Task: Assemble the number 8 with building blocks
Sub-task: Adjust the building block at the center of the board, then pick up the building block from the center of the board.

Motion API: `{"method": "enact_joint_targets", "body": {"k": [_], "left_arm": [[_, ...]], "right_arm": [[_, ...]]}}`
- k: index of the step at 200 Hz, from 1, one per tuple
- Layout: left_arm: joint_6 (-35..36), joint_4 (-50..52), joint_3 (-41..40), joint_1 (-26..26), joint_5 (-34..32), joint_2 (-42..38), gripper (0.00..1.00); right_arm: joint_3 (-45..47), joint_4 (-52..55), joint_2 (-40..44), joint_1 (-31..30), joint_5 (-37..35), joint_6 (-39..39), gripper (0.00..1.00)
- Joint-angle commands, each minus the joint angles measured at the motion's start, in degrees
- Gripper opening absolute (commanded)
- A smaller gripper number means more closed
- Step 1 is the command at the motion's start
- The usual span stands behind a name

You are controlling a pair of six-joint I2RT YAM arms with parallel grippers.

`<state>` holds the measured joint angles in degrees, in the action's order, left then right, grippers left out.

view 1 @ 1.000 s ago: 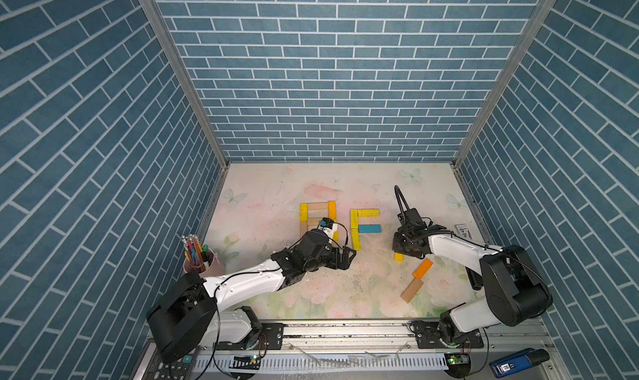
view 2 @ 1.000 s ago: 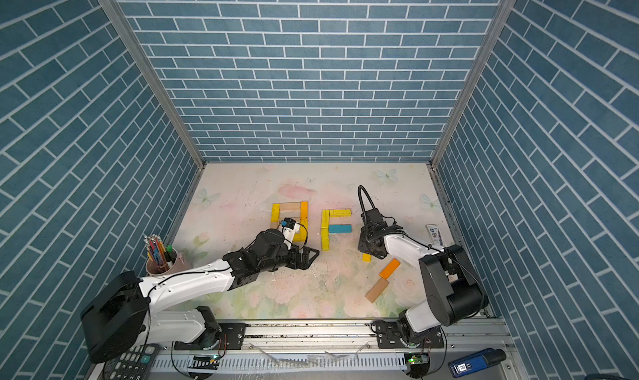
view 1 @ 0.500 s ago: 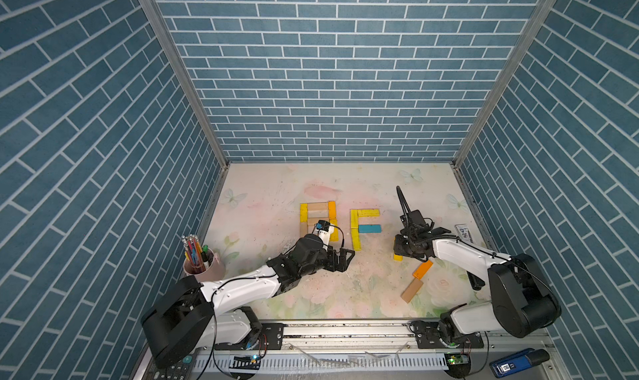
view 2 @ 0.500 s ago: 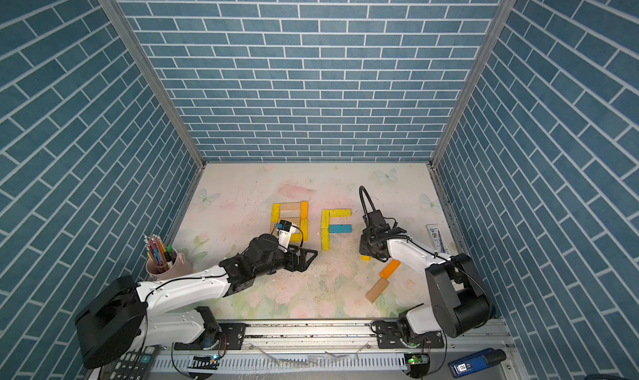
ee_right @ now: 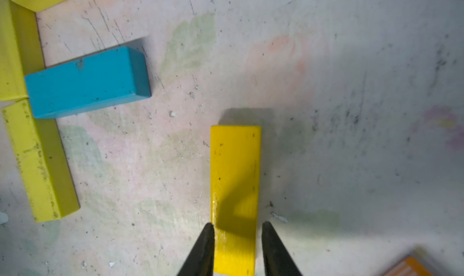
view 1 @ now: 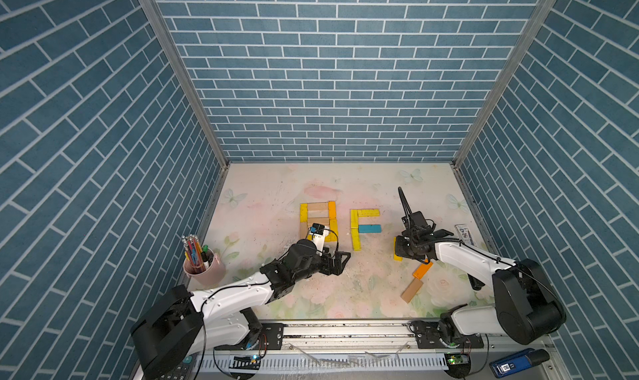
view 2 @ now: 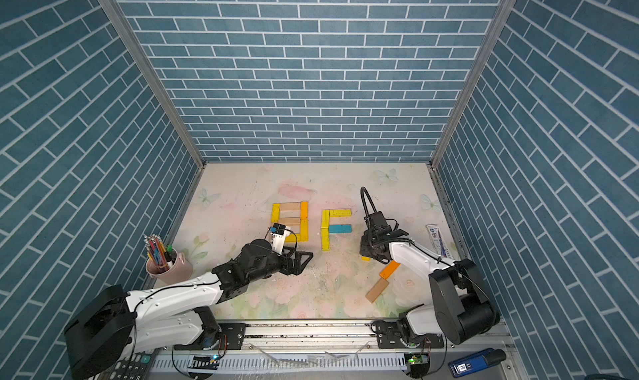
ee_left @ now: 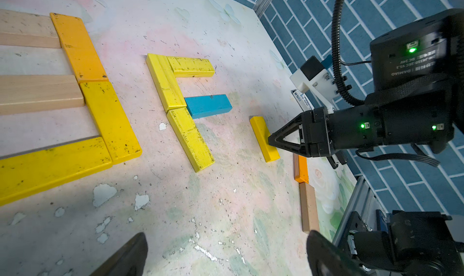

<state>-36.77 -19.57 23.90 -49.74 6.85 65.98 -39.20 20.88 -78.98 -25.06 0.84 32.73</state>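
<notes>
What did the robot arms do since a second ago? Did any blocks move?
The left gripper, open and empty, pulled back a little toward its own side. The right gripper slid slightly nearer too. Its fingers stand either side of the loose yellow block, but I can't tell if they squeeze it. That block and the other blocks seem to lie where they were.

A pink pencil cup sits well apart from possibly a small sachet.
</notes>
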Motion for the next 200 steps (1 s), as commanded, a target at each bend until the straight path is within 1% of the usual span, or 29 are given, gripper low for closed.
{"method": "enact_joint_targets", "body": {"k": [1, 32, 103, 114, 153, 200], "left_arm": [[1.1, 0.4, 2.0, 0.3, 0.2, 1.4, 0.99], [1.2, 0.1, 2.7, 0.3, 1.6, 2.6, 1.0], [1.5, 1.3, 2.4, 0.3, 1.4, 1.9, 1.0], [1.5, 1.4, 2.3, 0.3, 1.3, 2.0, 1.0], [1.2, 1.3, 2.0, 0.3, 1.1, 1.6, 1.0], [1.2, 1.0, 1.8, 0.3, 0.9, 1.8, 1.0]], "right_arm": [[-0.3, 0.0, -0.4, 0.1, 0.4, 0.8, 0.39], [-0.4, -0.3, -0.9, 0.1, 0.6, 1.2, 0.41], [-1.2, -1.8, -4.8, 0.1, 1.0, 0.8, 0.41], [-1.4, -2.0, -5.1, 0.0, 0.8, 0.8, 0.4], [-0.9, -2.1, -4.7, 0.0, -0.2, 1.1, 0.3], [0.0, -2.3, -3.2, 0.0, -0.4, 1.4, 0.25]]}}
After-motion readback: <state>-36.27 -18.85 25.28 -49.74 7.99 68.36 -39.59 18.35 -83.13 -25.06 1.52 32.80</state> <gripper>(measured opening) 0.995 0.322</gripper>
